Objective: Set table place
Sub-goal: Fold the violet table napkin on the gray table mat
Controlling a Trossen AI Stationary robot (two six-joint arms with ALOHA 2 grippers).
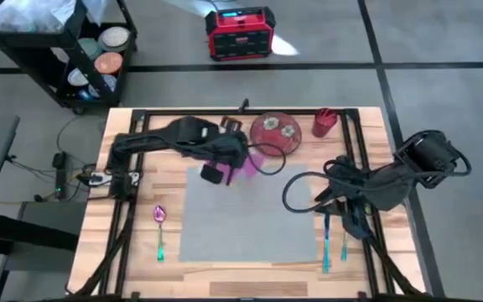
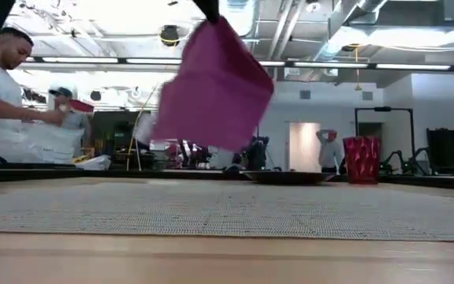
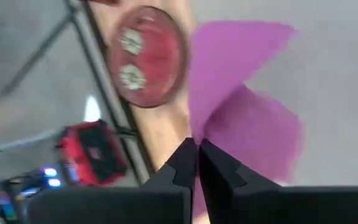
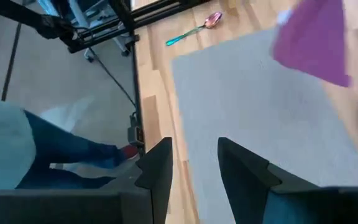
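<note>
Left pincer [image 3: 197,152] clamped on the magenta napkin [image 2: 215,87], dangling it above the grey placemat [image 1: 250,214]; right pincer [image 4: 194,168] waits apart over the counter's [image 1: 141,243] right side.

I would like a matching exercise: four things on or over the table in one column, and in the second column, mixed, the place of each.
Things:
1. napkin
2. spoon
3. cup
4. plate

Places:
A. lying on the table, on the left arm's side of the placemat
B. at the far edge, between the left gripper and the cup
C. hanging from the left gripper
D. near the far corner on the right arm's side

Pairs: 1-C, 2-A, 3-D, 4-B
</note>
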